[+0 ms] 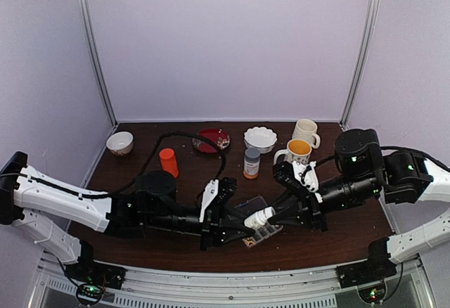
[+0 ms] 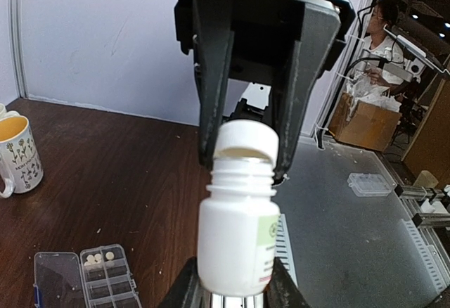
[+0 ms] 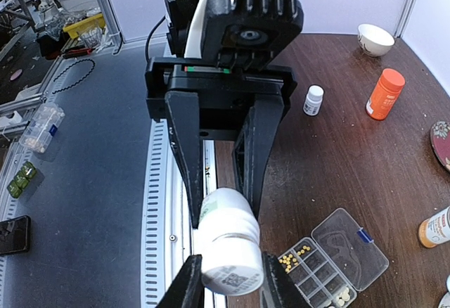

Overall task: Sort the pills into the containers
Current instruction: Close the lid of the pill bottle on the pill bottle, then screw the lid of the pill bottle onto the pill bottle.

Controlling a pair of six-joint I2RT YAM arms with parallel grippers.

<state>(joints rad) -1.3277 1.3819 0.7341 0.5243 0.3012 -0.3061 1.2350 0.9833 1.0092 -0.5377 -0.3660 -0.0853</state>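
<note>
L: left gripper [image 2: 235,283] clamped white bottle [image 2: 235,241] | R: right gripper [image 2: 244,166] pinched its cap [image 2: 245,139] | bottle axis ran gripper-to-gripper | organiser compartments [image 3: 309,262] on table below me

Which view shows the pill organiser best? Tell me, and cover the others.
Right wrist: the organiser lies open, nearly whole, tan-yellow pills in one compartment, white pills in another. Left wrist shows it small at the bottom edge, only white pills visible. Top external shows it partly hidden beneath the white bottle.
</note>
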